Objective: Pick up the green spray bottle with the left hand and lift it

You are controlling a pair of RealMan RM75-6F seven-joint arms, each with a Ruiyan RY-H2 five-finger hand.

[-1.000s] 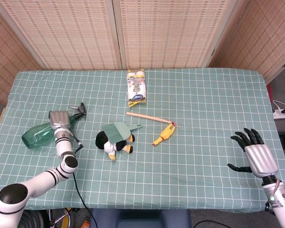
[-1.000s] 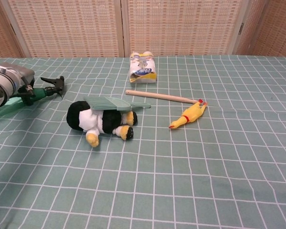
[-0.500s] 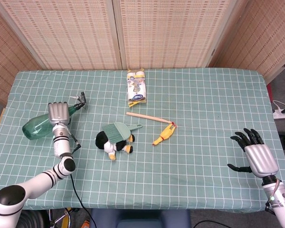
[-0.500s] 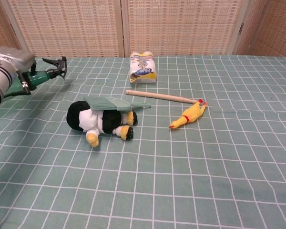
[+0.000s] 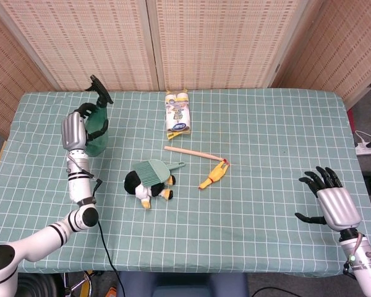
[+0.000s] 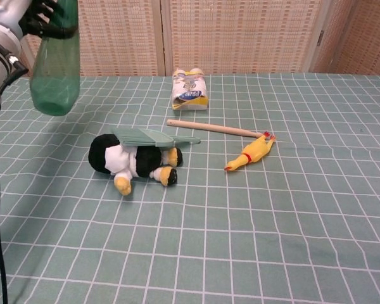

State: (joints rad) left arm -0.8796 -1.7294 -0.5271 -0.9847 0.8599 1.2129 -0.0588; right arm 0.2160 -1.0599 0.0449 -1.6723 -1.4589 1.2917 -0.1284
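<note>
woven wall panels and a green checked tablecloth (image 5: 253, 124) form the setting. the left hand (image 5: 75, 131) is wrapped around the neck of the green spray bottle (image 6: 56, 66), which is held upright and clear of the cloth, nozzle uppermost. pick-up and lift are judged essentially done. a toy penguin (image 5: 146, 183), a brush (image 5: 156, 169), a wooden stick (image 5: 191, 152), a rubber chicken (image 5: 213, 175) and a packet (image 5: 177, 115) lie nearby. the right hand (image 5: 332, 201) hovers with fingers spread, holding nothing.
</note>
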